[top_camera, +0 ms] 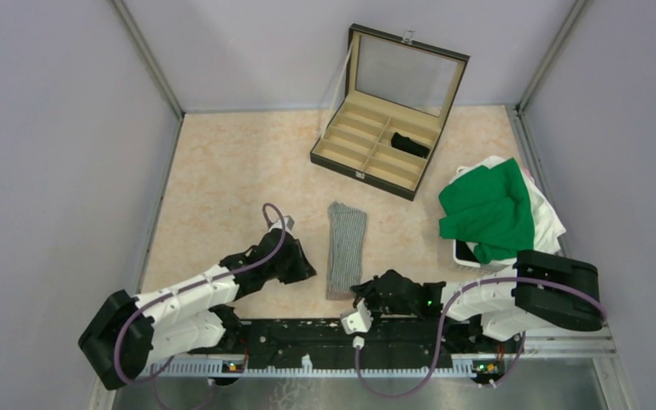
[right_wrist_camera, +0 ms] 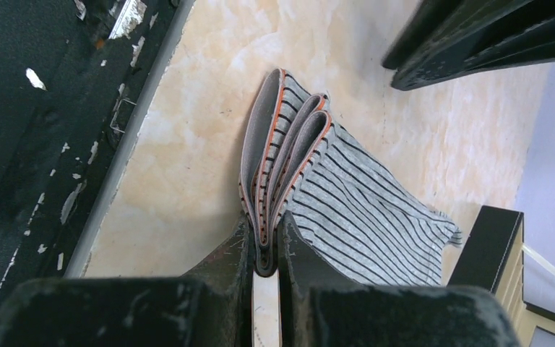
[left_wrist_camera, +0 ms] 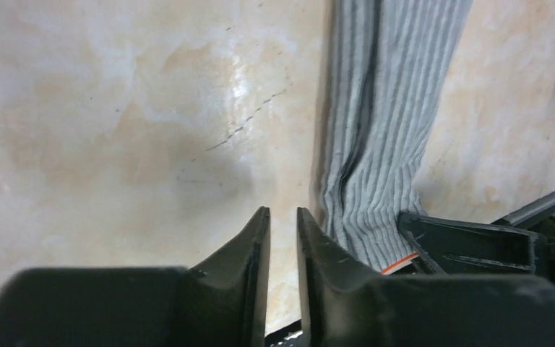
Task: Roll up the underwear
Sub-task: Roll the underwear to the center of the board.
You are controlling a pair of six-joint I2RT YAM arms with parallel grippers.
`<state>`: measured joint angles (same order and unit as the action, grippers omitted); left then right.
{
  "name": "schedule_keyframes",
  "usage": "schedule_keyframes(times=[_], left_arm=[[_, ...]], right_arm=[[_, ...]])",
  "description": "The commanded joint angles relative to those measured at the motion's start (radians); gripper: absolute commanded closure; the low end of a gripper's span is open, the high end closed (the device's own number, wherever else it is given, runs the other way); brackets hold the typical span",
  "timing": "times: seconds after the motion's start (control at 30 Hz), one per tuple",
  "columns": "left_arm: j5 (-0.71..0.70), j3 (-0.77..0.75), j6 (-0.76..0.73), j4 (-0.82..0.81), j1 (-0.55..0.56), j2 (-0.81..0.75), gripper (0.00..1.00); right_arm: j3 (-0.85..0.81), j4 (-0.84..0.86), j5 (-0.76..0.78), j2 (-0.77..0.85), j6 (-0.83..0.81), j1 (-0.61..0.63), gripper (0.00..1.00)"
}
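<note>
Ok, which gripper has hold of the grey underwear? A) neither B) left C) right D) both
C: the right gripper pinches the folded end of the grey underwear; the left gripper sits beside it with nothing between its fingers.

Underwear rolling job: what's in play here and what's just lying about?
In play:
- grey striped underwear, its waistband end pinched by the right gripper
- left gripper, nearly shut beside it, holding nothing
- black underwear, in the compartmented case

Lying about:
- the case itself, lid up
- green and white clothes heap, far right
</note>
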<state>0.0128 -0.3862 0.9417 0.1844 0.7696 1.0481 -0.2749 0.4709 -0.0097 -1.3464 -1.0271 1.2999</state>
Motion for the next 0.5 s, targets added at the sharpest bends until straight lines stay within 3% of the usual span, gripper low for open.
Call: schedule_keyframes(times=[0.0,0.1,0.23,0.47], left_arm=[[0.038,-0.018,-0.097,-0.055,-0.003,-0.074,0.86],[0.214,0.007,-0.140,-0.240,-0.001,-0.044,1.00],[0.336,0.016,-0.180,-0.394,0.007,0.026,1.00],[0.397,0.003,-0.236,-0.440,0.017,0.133,1.00]], right_arm=[[-0.011,0.013,-0.051,0.023,0.050,0.007,1.00],[-0.014,0.014,-0.050,0.021,0.056,0.007,1.00],[-0.013,0.023,-0.048,0.024,0.066,0.008,1.00],[-0.019,0.023,-0.047,0.038,0.092,0.006,1.00]])
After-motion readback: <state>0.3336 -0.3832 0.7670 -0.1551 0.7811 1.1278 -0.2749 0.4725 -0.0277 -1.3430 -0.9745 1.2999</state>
